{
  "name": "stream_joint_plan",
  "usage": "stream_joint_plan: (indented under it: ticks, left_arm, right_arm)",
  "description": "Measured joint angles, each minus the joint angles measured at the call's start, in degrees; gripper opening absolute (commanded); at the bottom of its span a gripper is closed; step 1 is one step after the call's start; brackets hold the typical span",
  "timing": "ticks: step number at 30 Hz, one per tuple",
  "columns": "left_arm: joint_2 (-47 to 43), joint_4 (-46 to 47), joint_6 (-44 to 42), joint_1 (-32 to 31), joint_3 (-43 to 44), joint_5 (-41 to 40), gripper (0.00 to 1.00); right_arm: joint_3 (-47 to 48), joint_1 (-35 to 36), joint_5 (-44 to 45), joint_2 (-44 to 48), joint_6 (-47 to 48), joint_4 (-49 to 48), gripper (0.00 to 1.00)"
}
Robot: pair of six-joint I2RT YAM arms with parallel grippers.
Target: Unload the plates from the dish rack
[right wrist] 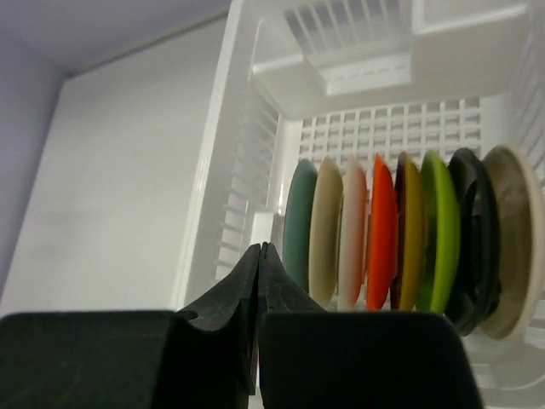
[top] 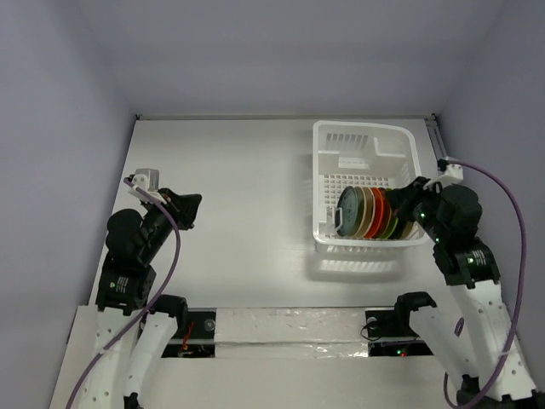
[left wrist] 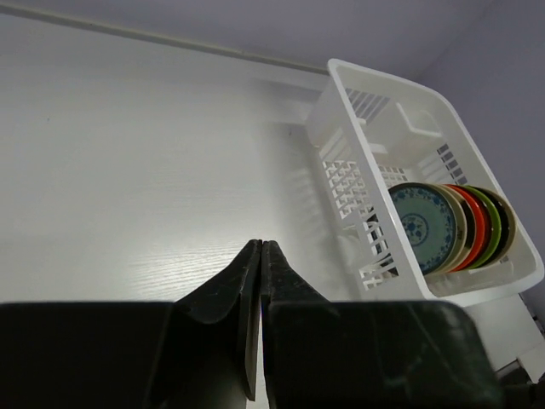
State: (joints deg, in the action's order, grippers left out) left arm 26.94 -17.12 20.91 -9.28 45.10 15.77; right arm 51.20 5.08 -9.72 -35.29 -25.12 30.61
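The white dish rack (top: 366,126) stands at the right of the table. Several plates (top: 368,213) stand on edge in a row at its near end, grey-teal facing left. In the right wrist view they run from teal (right wrist: 300,217) and beige (right wrist: 325,226) through orange-red (right wrist: 381,226) and lime green (right wrist: 436,230) to tan (right wrist: 509,239). My right gripper (top: 402,199) is shut and empty, above the row's right end; in the right wrist view its tips (right wrist: 262,247) show just left of the teal plate. My left gripper (top: 191,207) is shut and empty, over bare table far left of the rack (left wrist: 383,81).
The rack's far half holds no plates; a small moulded compartment (top: 356,146) sits at its back wall. The table (top: 238,187) is walled at the left, back and right. A purple cable (top: 502,196) loops beside the right arm.
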Motion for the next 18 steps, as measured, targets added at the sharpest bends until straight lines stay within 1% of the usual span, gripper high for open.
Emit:
stream_joint_plan:
  ticks: [5,6,7,8,9,11,12,15,16,18]
  left_arm:
    - [2.93,2.49,0.02,0.00,-2.38,-0.46,0.00]
    - [2.91,2.64,0.02,0.00,-3.08,-0.55,0.00]
    - [2.73,2.67,0.02,0.00,-3.76,-0.57,0.00]
    - [2.38,2.71,0.00,0.00,-4.24,-0.57,0.02]
    - [1.99,2.75,0.00,0.00,-4.59,-0.55,0.03]
    - [1.20,2.91,0.00,0.00,-4.92,-0.57,0.06]
    - [0.83,3.02,0.00,0.00,-4.96,-0.55,0.07]
    - [0.55,4.11,-0.04,0.00,-4.98,-0.35,0.18]
    - [0.55,4.31,0.00,0.00,-4.98,-0.26,0.25]
    - [0.55,4.50,-0.02,0.00,-5.03,0.00,0.32]
  right_arm:
    - [-0.22,14.53,13.35,-6.75,-0.35,0.52,0.00]
    - [-0.13,16.63,15.96,-8.76,-0.44,0.81,0.03]
    - [-0.04,18.08,18.29,-10.56,-0.50,0.94,0.13]
    - [-0.02,18.88,20.33,-12.22,-0.72,1.05,0.19]
    - [-0.02,19.52,22.38,-14.64,-0.70,1.22,0.28]
    - [-0.02,20.65,24.81,-17.77,-0.83,1.77,0.34]
    - [-0.02,21.33,25.86,-18.91,-0.85,1.99,0.35]
    - [0.87,24.59,28.89,-21.03,-1.22,2.58,0.38]
    - [1.75,25.66,30.16,-21.92,-1.38,2.93,0.38]
    - [3.63,27.02,31.76,-23.82,-1.49,3.04,0.38]
